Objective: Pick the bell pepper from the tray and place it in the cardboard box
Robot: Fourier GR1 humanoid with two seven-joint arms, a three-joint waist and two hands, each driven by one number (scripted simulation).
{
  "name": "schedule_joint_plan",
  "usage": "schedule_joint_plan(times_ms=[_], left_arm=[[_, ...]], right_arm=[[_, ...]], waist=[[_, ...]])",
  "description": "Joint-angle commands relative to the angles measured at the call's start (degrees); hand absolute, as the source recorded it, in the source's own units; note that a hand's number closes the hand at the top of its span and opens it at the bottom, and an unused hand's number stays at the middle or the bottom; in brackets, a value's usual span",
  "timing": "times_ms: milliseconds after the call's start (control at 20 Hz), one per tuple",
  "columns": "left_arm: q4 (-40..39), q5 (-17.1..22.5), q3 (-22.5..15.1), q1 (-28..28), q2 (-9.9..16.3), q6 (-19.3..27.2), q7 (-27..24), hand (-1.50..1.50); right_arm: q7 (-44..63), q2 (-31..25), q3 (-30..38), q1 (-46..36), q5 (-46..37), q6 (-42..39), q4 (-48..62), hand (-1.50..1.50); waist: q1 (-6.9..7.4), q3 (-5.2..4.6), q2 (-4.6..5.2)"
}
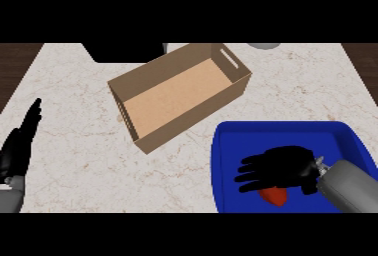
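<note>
Inside the deep blue plastic tray [225,150], the right hand [284,167] covers the red bell pepper [276,196], its fingers still straight and spread. The open brown cardboard box [177,95] sits just beside the tray. The left hand [18,147] rests straight-fingered at the left edge.

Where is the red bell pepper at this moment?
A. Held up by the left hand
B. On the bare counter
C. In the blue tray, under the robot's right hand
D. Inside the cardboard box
C: the bell pepper lies in the blue tray, peeking out beneath the right hand; the cardboard box holds nothing.
</note>
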State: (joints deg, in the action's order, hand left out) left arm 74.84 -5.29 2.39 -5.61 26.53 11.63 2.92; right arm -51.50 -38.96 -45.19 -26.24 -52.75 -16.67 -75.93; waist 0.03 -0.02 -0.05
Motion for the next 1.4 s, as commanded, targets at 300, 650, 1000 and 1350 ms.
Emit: schedule_joint_plan(times_ms=[300, 650, 1000, 1350], left_arm=[[3.7, -1.0, 2.3, -1.3, 0.3, -3.0, 4.2, 0.0], [2.5, -2.3, 2.6, -0.9, -1.1, -3.4, 2.7, 0.0], [1.8, -2.7, 4.1, 2.6, -1.2, -0.9, 0.8, 0.0], [2.6, -2.6, 4.2, 3.1, -0.9, -1.3, 1.5, 0.0]], right_arm=[[3.1, 7.7, 0.5, 4.9, -10.4, 2.0, 7.1, -1.5], [1.6, 13.9, 5.7, 6.2, -10.5, 11.3, 8.2, 1.5], [25.4, 15.4, 25.0, 9.9, -2.4, 10.1, 10.9, 1.5], [55.7, 21.0, 38.3, 9.9, -4.4, 20.6, 8.1, 1.5]], waist=[[0.3, 0.05, 0.03], [0.29, 0.05, 0.08], [-3.57, 0.04, -0.45], [-3.12, -0.11, -0.89]])
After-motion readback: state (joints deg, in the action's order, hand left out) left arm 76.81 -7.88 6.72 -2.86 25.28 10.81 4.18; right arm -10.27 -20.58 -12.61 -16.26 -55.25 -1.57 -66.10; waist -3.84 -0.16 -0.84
